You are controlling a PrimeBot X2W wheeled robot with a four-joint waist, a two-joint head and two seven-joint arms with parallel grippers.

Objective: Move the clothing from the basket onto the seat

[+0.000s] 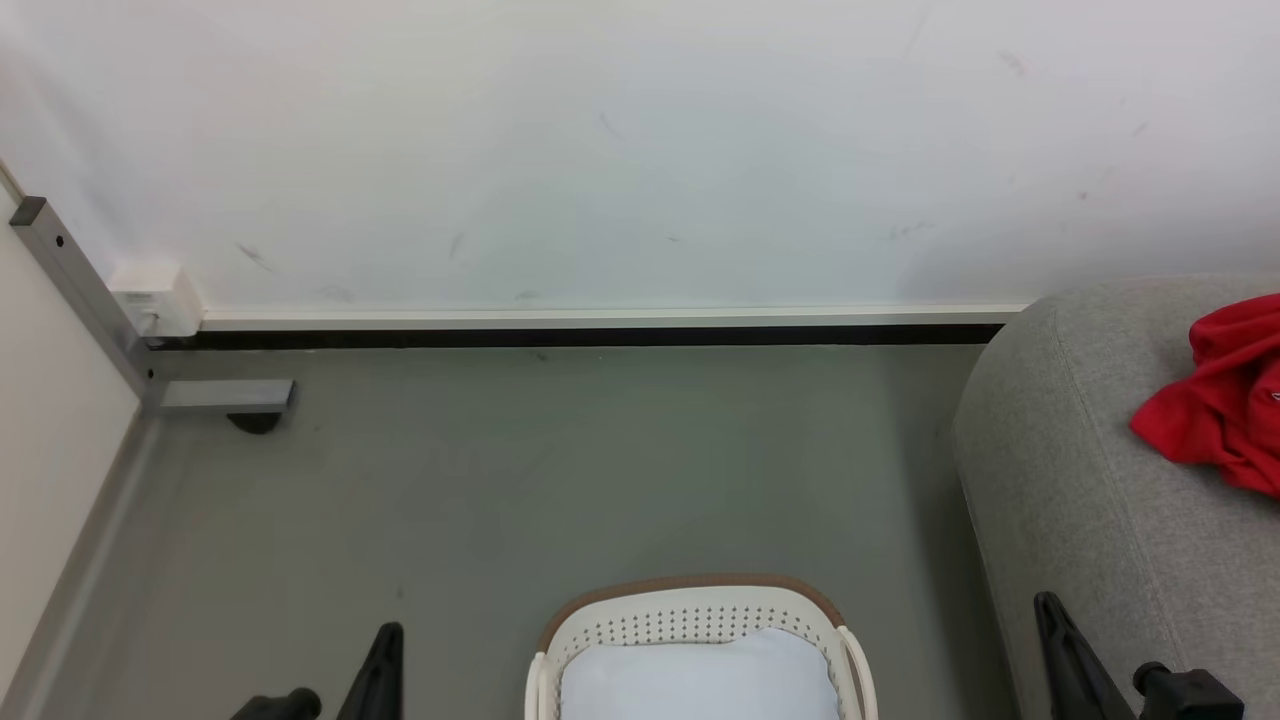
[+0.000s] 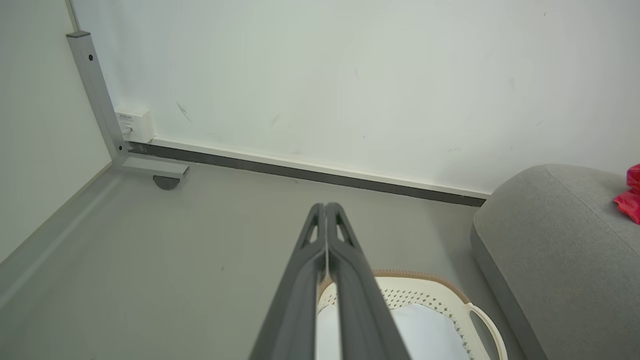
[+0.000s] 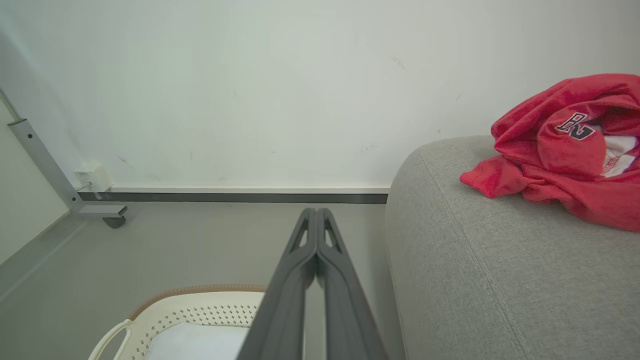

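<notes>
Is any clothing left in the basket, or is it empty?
Empty as far as it shows: the basket holds just its pale lining, no red. The clothing lies bunched on the seat.

Open floor (image 1: 560, 470) runs from the basket (image 1: 690, 588) up to the wall (image 1: 640, 150) and leftward to the side panel (image 1: 50, 450).

Obstructions in the left corner: a grey metal post (image 1: 80, 290) along the panel, its foot (image 1: 225, 396) projecting onto the floor, and a white box (image 1: 155, 298) at the skirting.

On the right, the seat (image 1: 1060, 480) stands near the basket, with a narrow strip of floor between them.

The basket's mouth is open upward, with a pale pad (image 1: 700, 680) lying inside.

On the seat top, clothing (image 1: 1220, 400) occupies the far right. The grey surface nearer the rounded edge is bare.
</notes>
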